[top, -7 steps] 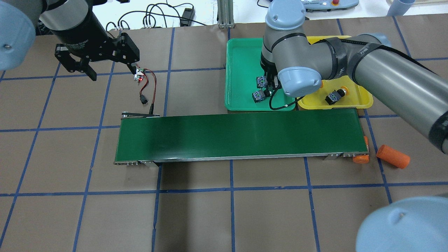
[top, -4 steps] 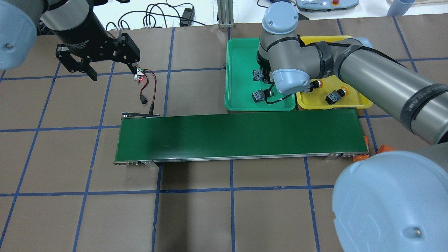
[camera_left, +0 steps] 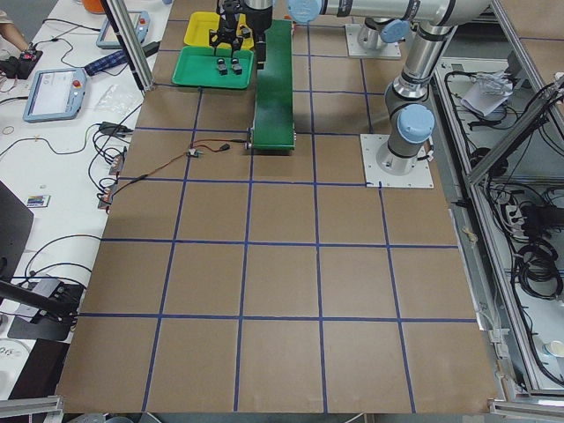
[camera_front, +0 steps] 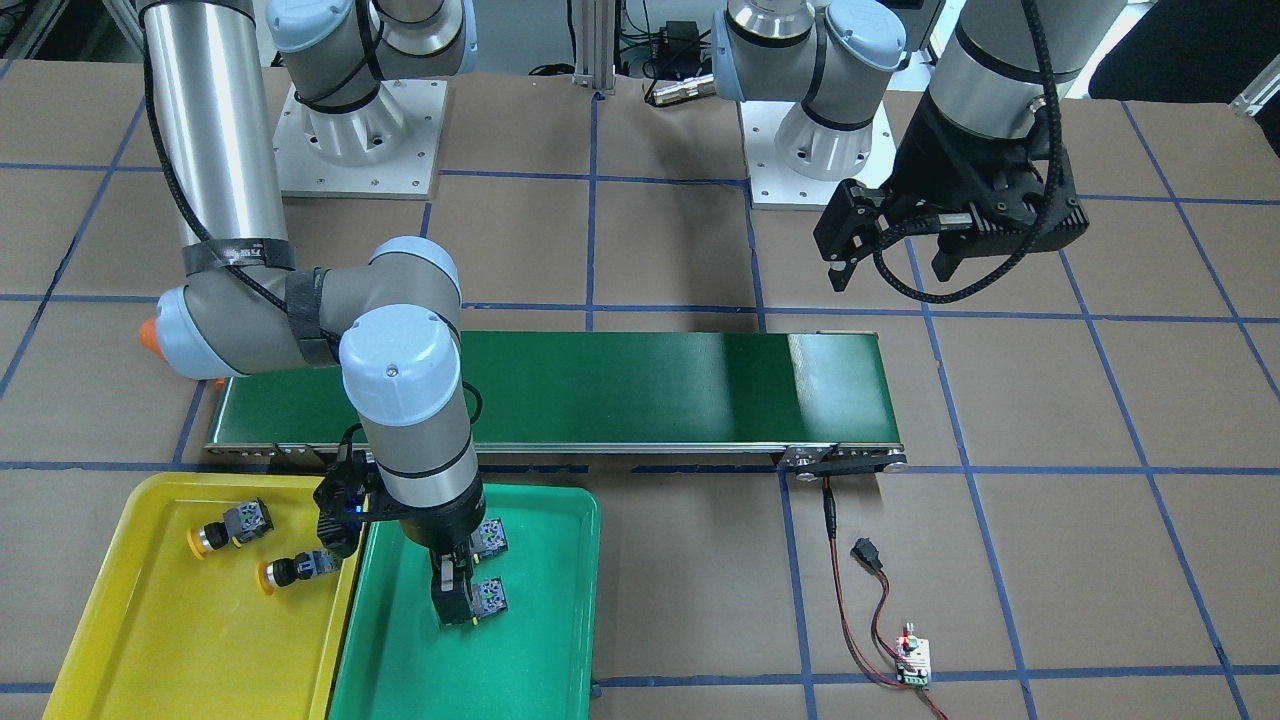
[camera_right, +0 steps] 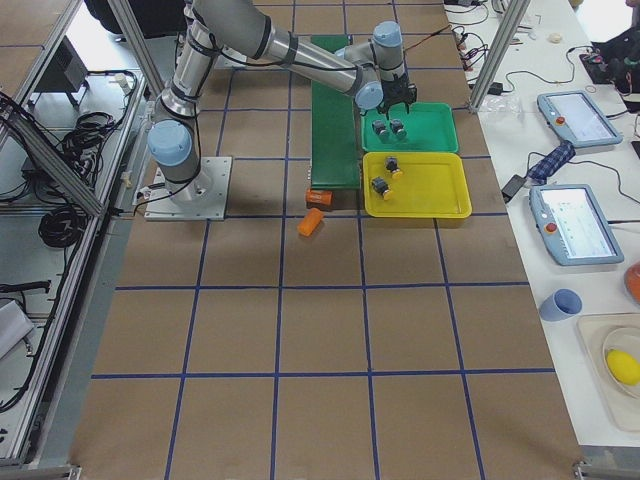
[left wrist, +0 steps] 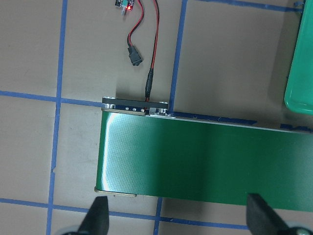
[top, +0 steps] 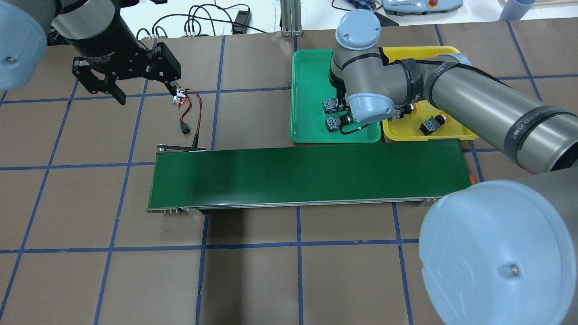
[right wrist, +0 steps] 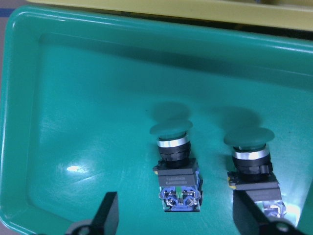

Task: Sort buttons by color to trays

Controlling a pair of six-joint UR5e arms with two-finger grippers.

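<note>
Two green-capped push buttons (camera_front: 490, 598) in green plastic tray (camera_front: 540, 650), two yellow-capped buttons (camera_front: 230, 527) in yellow tray (camera_front: 150, 640), my right gripper (right wrist: 177, 218) spread: sorting apparently complete

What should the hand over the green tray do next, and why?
Probably lift the right hand straight up and clear. It is open, both green buttons lie in the green tray, and both yellow buttons lie in the yellow tray, so nothing looks left to sort.

2 silver arms (camera_front: 215, 130), pale-blue joint caps (camera_front: 400, 365), black cable (camera_front: 945, 298), black left pincer (camera_front: 890, 268).
</note>
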